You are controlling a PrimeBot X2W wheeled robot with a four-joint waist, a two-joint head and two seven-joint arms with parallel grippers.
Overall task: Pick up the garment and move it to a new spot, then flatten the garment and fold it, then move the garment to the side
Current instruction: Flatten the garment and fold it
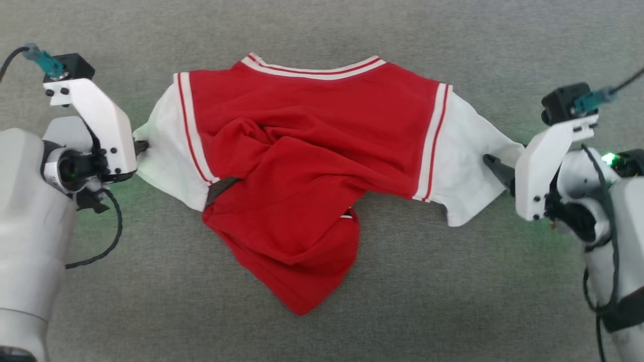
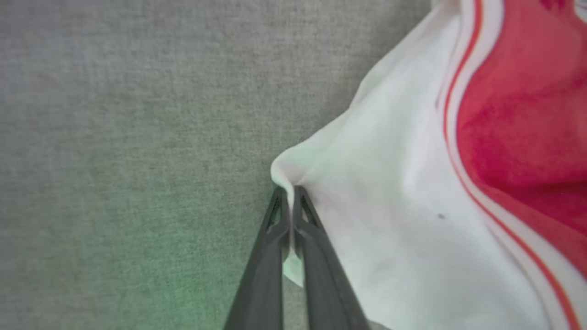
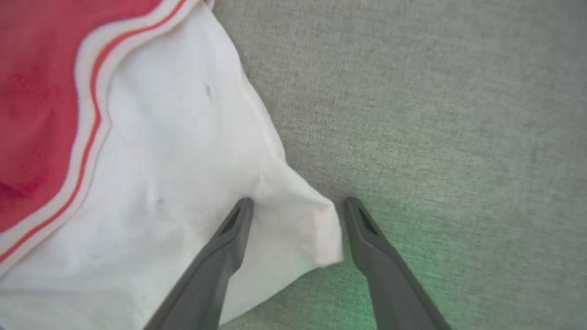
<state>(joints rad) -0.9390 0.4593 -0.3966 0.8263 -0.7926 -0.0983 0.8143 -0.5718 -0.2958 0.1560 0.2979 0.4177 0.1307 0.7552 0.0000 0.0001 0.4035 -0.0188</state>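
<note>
Jaws of left gripper [image 2: 289, 191] clenched on jersey [image 1: 312, 151] sleeve edge; right gripper [image 3: 299, 204] jaws spread, opposite sleeve corner between them.

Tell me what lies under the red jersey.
The grey fabric surface shows all round the jersey, so it lies on that; anything else beneath is covered.

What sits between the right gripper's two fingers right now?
A white sleeve corner of the garment; the right gripper straddles it, open, as the right wrist view shows.
</note>
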